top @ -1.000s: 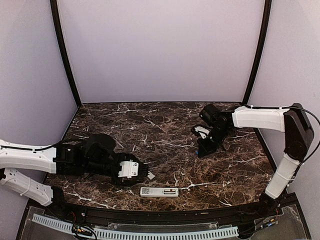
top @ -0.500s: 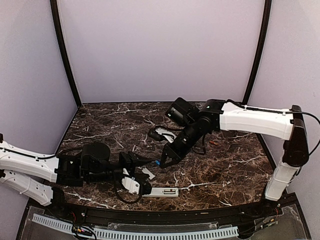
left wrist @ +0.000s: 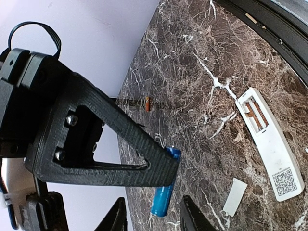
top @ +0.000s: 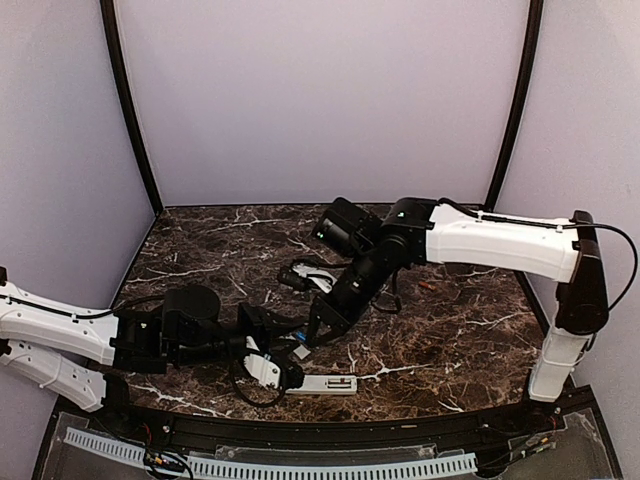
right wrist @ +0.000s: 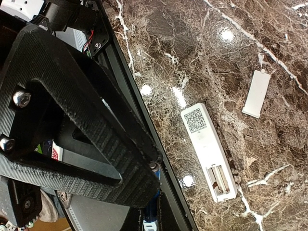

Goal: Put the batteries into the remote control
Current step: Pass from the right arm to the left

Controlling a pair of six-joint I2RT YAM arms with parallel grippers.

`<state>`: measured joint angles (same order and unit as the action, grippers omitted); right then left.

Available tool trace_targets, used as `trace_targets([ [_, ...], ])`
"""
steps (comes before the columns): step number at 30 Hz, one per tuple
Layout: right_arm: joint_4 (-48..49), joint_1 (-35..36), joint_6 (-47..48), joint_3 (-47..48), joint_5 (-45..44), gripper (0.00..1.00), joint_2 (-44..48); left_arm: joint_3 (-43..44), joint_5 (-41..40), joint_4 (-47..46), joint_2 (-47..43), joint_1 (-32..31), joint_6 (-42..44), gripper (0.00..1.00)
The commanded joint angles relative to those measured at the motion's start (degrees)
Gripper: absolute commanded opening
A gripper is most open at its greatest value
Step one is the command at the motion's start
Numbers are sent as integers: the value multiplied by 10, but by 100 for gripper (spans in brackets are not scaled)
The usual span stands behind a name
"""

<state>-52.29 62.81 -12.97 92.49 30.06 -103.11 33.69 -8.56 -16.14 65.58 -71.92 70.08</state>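
Note:
The white remote control (top: pixel 320 384) lies back-up near the front edge, its battery bay (left wrist: pixel 255 111) uncovered. My right gripper (top: pixel 318 332) reaches in from the right and is shut on the blue battery (left wrist: pixel 163 195), which sticks out past its fingertips (right wrist: pixel 153 185). My left gripper (left wrist: pixel 151 206) is open, one finger on each side of the battery's free end, with a gap on both sides. The orange-red battery (left wrist: pixel 147 103) lies far back on the marble (top: pixel 427 287), apart from both grippers.
A small white battery cover (left wrist: pixel 235 196) lies loose on the dark marble beside the remote (right wrist: pixel 208 151). The table's black raised front rim (left wrist: pixel 269 29) runs just past the remote. Lavender walls close the back and sides.
My right arm swung from the back right to front centre, carrying the blue battery to the left gripper. The left gripper turned toward it and its jaws narrowed.

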Motion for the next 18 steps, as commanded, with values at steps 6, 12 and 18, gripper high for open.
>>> trace_targets([
  [6, 13, 6, -3, 16, 12, 0, -18, 0, -4, -4, 10, -6, -10, 29],
  [12, 16, 5, -2, 16, 17, 0, -18, 3, -14, -3, 22, -7, -8, 29],
  [18, 16, 6, -1, 14, 16, 0, -17, 8, -19, -3, 25, -7, -9, 16],
])
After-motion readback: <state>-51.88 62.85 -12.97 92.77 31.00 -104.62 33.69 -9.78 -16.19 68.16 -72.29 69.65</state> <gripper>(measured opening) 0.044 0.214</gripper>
